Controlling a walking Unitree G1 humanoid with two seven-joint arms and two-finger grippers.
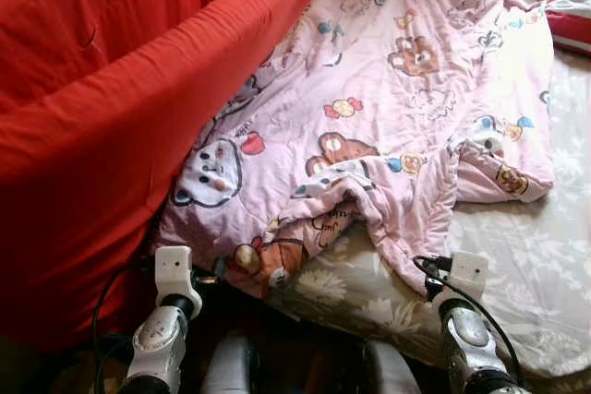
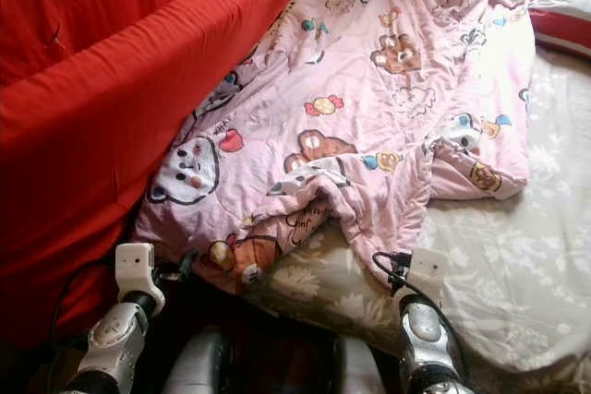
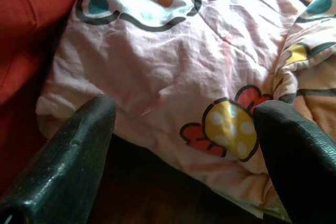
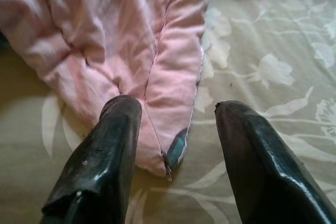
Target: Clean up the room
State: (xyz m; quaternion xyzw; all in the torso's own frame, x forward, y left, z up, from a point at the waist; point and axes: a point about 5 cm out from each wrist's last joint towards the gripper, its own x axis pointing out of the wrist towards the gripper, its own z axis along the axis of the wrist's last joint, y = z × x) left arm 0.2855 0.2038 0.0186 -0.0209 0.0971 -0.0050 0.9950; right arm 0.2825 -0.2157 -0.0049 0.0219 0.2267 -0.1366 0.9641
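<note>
Pink cartoon-print quilt point(image 1: 388, 117) lies rumpled on mattress point(image 1: 536, 256). Left gripper point(image 3: 184, 145), fingers apart, at quilt's near-edge hem; right gripper point(image 4: 176, 145), fingers apart, straddles hanging corner.

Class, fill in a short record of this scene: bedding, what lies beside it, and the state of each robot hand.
quilt: pink quilt, cartoon print, crumpled on the bed
sheet: beige floral sheet
beside bed: red sofa against the quilt's edge
pillow: red striped pillow at the far corner
left hand: left hand open at the quilt's corner
right hand: right hand open at a quilt fold
</note>
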